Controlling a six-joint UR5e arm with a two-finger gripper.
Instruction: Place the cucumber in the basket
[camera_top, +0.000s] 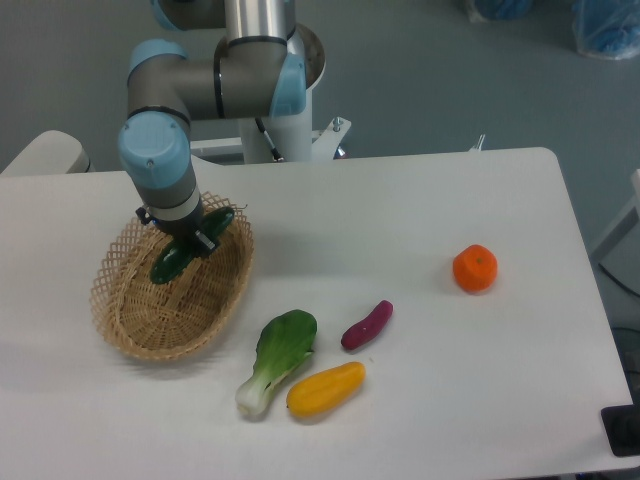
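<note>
The dark green cucumber hangs tilted over the upper part of the woven tan basket, its lower end down inside the rim. My gripper points down from the blue-jointed arm and is shut on the cucumber near its middle. The gripper's fingers are mostly hidden by the wrist and the cucumber. The basket stands at the left of the white table.
A leafy bok choy, a yellow vegetable and a purple one lie just right of the basket toward the front. An orange sits at the right. The robot's base stands behind the basket.
</note>
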